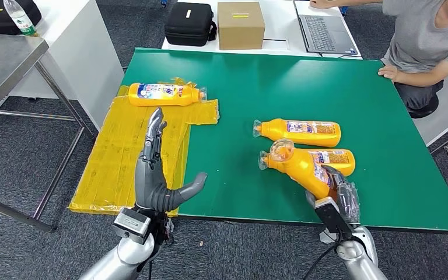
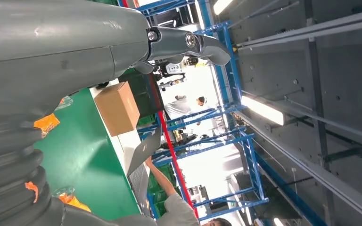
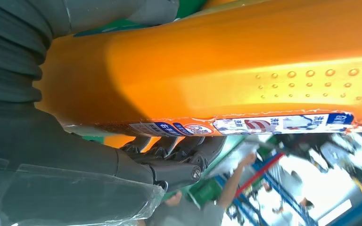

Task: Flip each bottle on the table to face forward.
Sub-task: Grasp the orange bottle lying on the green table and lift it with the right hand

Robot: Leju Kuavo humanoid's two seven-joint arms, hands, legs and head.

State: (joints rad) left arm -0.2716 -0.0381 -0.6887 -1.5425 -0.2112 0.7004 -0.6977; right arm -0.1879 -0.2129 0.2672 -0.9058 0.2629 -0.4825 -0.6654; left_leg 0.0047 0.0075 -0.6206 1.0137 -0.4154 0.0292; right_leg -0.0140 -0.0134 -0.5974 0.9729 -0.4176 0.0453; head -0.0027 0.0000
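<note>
We see our right hand [image 1: 337, 195] gripping an orange bottle [image 1: 303, 167] lifted at a tilt above the green table [image 1: 385, 192], over a second bottle [image 1: 326, 158] lying there. A third bottle [image 1: 300, 132] lies just behind; a fourth [image 1: 163, 93] rests on the yellow sheet [image 1: 116, 169]. Our left hand [image 1: 157, 175] hovers empty, fingers spread.

1. I saw one bottle [image 1: 164, 93] lying on the plastic sheet [image 1: 116, 169] at the table's [image 1: 385, 169] far left.
2. Right of centre, a second bottle [image 1: 301, 132] lay on the table.
3. Just nearer me lay a third bottle [image 1: 332, 158], with the held bottle [image 1: 296, 165] tilted above it in my right hand [image 1: 338, 195].
</note>
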